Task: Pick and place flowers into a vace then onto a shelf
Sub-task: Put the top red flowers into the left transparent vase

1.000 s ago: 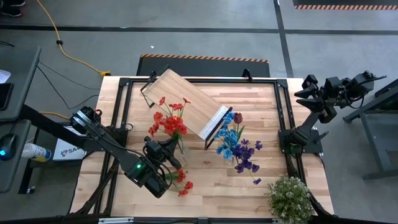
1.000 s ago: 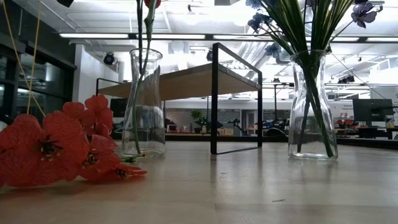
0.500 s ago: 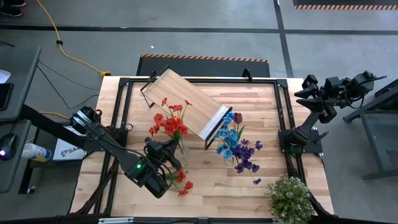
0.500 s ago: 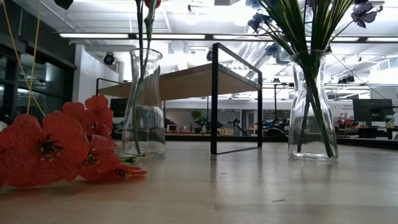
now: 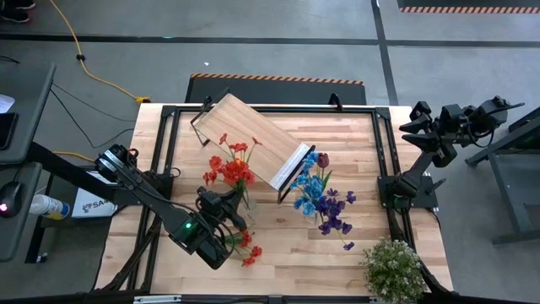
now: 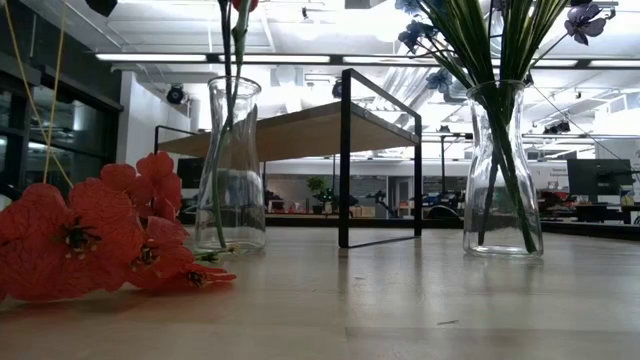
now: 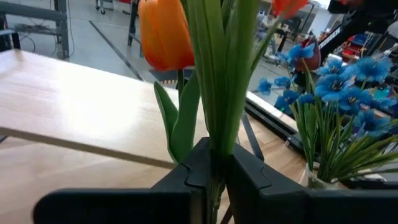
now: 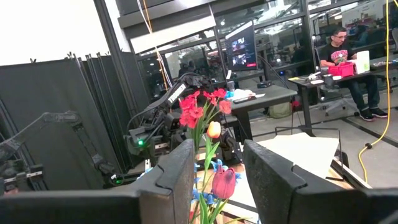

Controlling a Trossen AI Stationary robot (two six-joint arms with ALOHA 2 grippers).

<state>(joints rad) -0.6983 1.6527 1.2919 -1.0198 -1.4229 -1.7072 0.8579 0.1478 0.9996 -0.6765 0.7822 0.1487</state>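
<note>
My left gripper (image 5: 228,204) (image 7: 214,169) is opening slightly around a bunch of flowers (image 5: 232,167) with red and orange heads, just above the clear glass vase (image 6: 231,165). The green stems (image 6: 226,90) run down into that vase. More red-orange flowers (image 5: 245,246) (image 6: 90,235) lie flat on the table near the front edge. The shelf (image 5: 253,140) (image 6: 300,130), a light board with black frame ends, stands behind the vases. My right gripper (image 8: 217,180) is open, parked past the table's far right corner (image 5: 434,127). My left gripper holds several green stems (image 7: 217,124) between its two fingers, at the bunch's middle, below the orange tulip head (image 7: 163,34). The fingers come about level from the near left and lie across the stems. The bunch stands upright, with its lower ends inside the vase (image 6: 222,205).
A second glass vase (image 6: 503,170) holds blue and purple flowers (image 5: 322,198) right of the shelf. A bushy pale plant (image 5: 392,268) stands at the near right corner. A black frame (image 5: 164,152) runs around the tabletop. People sit at desks beyond the table (image 8: 339,46).
The red flower heads have drifted a little toward the table's near right in the high view. My left gripper is opening slightly around the stems.
</note>
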